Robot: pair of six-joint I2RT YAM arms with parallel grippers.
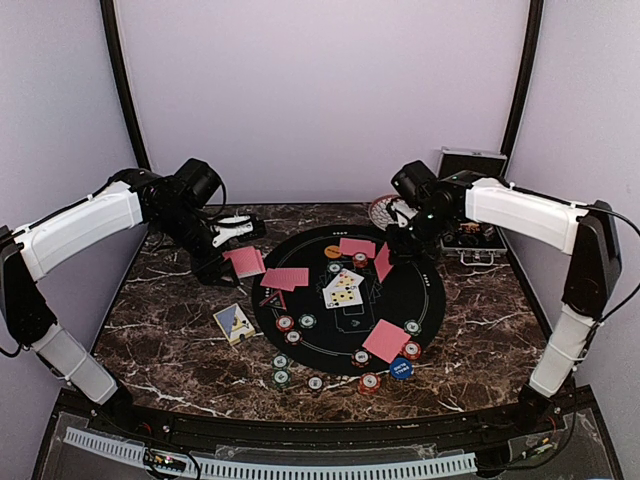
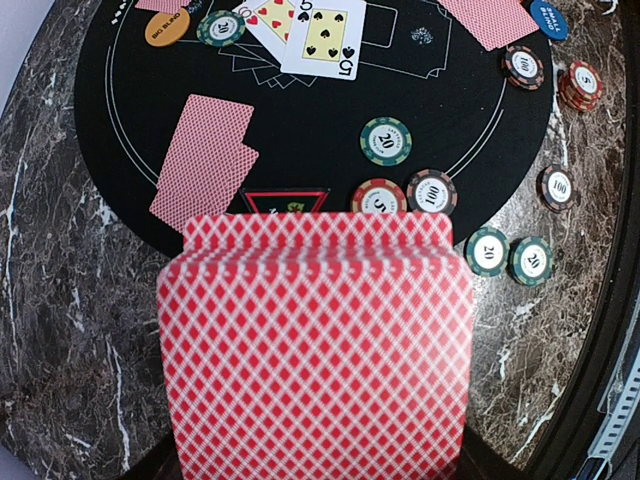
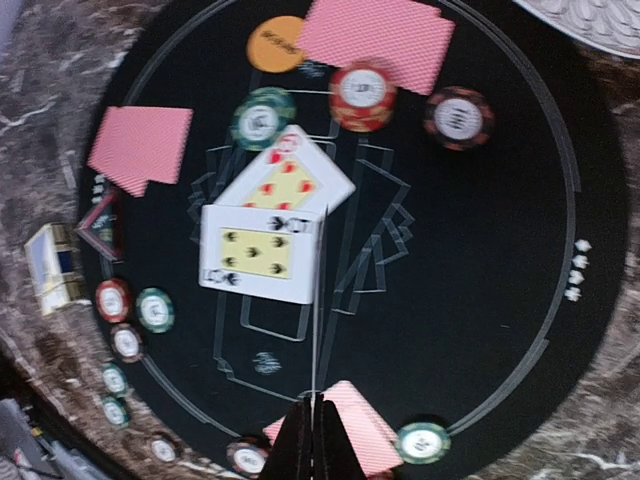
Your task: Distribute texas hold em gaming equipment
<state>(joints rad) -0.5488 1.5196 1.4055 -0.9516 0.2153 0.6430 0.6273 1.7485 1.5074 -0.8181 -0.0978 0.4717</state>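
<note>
Red-backed deck (image 2: pixel 315 340) clamped between left fingers (image 1: pixel 214 267); right fingers (image 3: pixel 300 455) pinch one card (image 1: pixel 383 262).

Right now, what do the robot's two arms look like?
The left arm and the right arm both have smooth white shells over black joints, with thin black cables looping alongside. Each ends in a black claw: the left claw looks chunky, while the right claw tapers to a slim tip.
</note>
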